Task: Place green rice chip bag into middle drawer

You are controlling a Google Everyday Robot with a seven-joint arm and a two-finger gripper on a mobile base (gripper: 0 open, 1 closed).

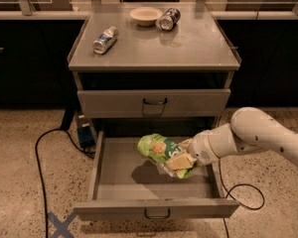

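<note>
I've got the gripper (182,161) below the tabletop's (188,48) front edge, toward its right corner, jaws pinching the chip bag (158,148) by its right end. The bag's long axis runs left from them, hanging over the open drawer's (114,182) floor.

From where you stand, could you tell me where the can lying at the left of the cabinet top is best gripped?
The can lies on its side, slanted, nothing touching it. I would come from above and close across its round middle, square to its length. The gripper is over the open middle drawer, shut on the green rice chip bag.
</note>
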